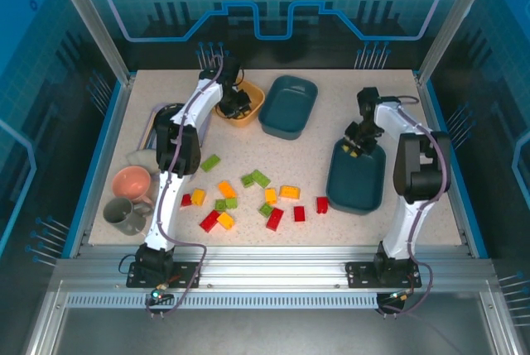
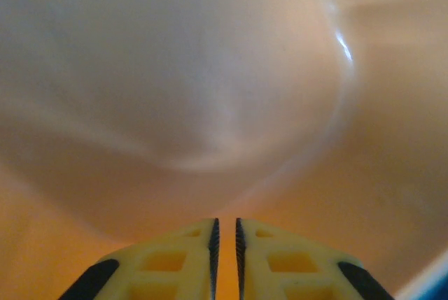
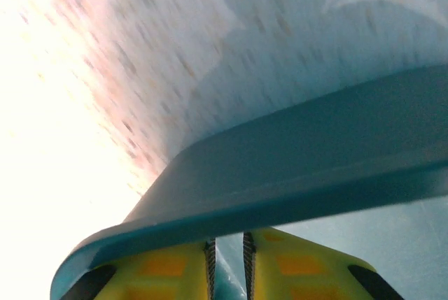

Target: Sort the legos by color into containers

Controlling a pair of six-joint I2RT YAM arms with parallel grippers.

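Red, green and yellow-orange legos [image 1: 248, 198] lie scattered across the near middle of the table. My left gripper [image 1: 234, 107] [image 2: 225, 219] reaches down inside the yellow-orange container [image 1: 255, 109] [image 2: 210, 90]. Its jaws are shut to a thin slit, with no brick between them. My right gripper [image 1: 356, 148] [image 3: 226, 238] sits at the far left corner of the right teal container [image 1: 356, 185] [image 3: 315, 153]. It is shut, its fingertips tucked behind the rim and teal plastic filling the gap. A second teal container [image 1: 290, 107] stands beside the yellow-orange one.
A pink cup [image 1: 132, 183] and a grey mug [image 1: 124, 216] stand at the near left. A lavender tray [image 1: 152, 123] lies behind the left arm. Raised blue walls border the table on the left and right.
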